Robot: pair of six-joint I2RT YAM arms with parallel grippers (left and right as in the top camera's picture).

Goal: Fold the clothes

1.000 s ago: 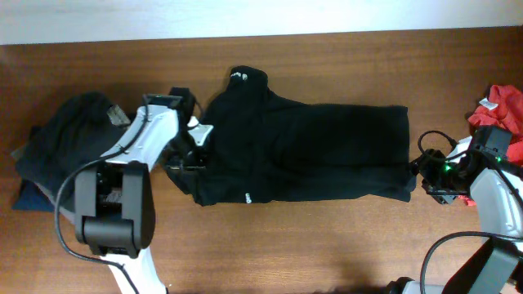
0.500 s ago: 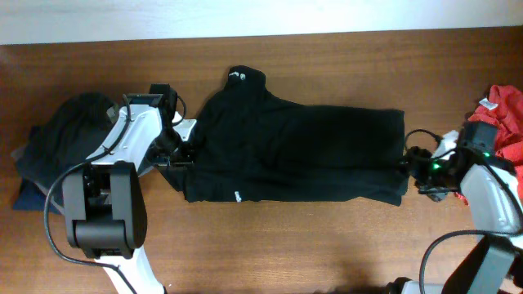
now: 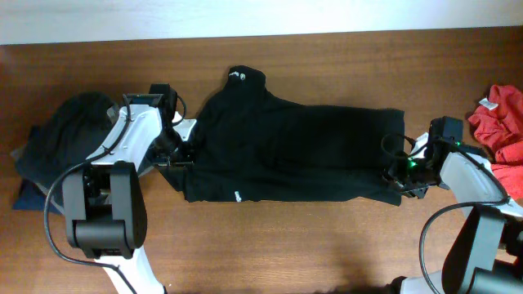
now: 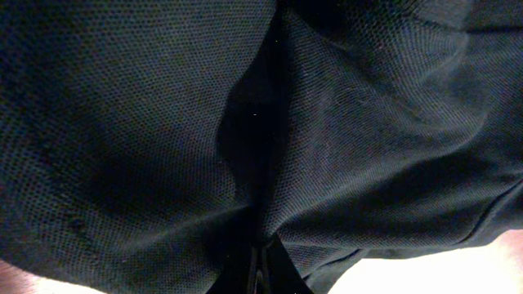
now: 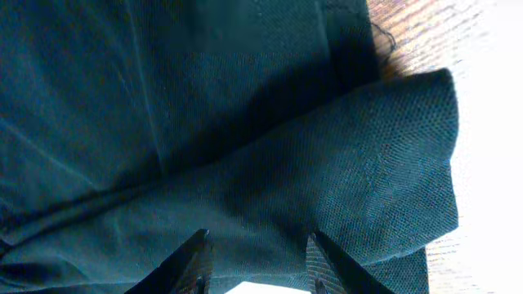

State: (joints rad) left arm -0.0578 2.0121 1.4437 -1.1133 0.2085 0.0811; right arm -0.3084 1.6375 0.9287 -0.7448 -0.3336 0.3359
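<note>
- Centrally, clothes (image 3: 302,151) lie spread across the table (image 3: 286,253), neck toward the left.
- At the garment's left edge, left gripper (image 3: 183,155) is pinched tight on the cloth.
- At the right hem, right gripper (image 3: 397,171) has fingers (image 5: 194,263) partly apart over the fabric; seemingly nothing clamped.
- Outward: grey garment (image 3: 57,139) at left end, red cloth (image 3: 500,118) at right.

A charcoal-grey garment (image 3: 57,135) is heaped at the left end of the wooden table (image 3: 286,245), with a navy piece (image 3: 29,198) beneath it. A red garment (image 3: 500,121) is bunched at the right edge.
</note>
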